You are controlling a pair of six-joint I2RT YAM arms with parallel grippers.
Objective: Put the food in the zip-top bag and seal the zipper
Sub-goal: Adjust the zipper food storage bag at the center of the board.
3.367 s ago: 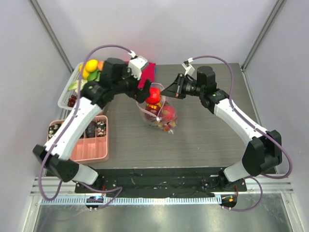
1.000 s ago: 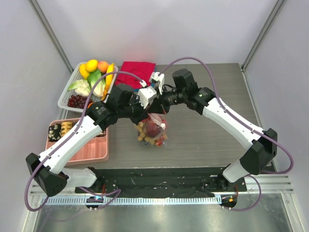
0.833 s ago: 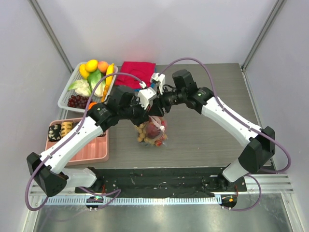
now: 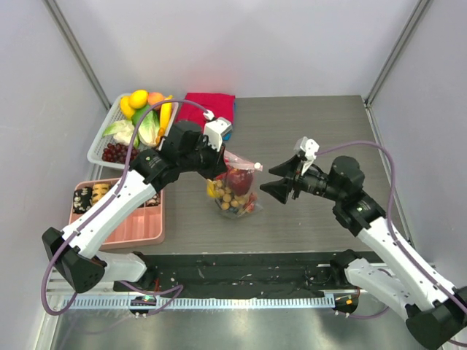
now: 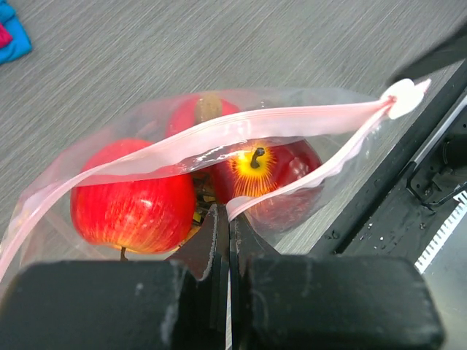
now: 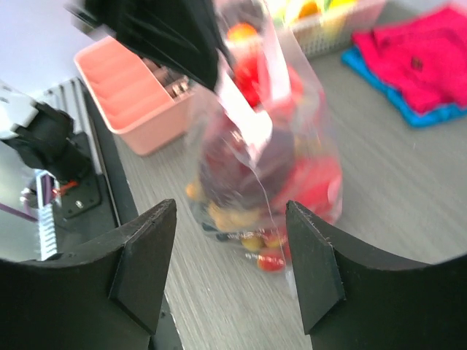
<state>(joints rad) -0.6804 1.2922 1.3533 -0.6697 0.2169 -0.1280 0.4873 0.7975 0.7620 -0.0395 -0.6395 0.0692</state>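
Note:
The zip-top bag hangs just above the table centre, holding food: red apples and small yellow and orange pieces. My left gripper is shut on the near end of the zipper, seen at the jaws in the left wrist view. The two pink lips stand apart near my fingers and meet at a pale tab at the far end. My right gripper is open, right of the bag and apart from it. In its own view the blurred bag lies beyond the fingertips.
A white basket of fruit and vegetables stands at the back left, with a pink divided tray in front of it. A red cloth lies at the back centre on a blue one.
My right gripper has let go of the bag's top, opened and drawn back to the right and nearer. The left gripper has taken hold; the bag has shifted slightly.

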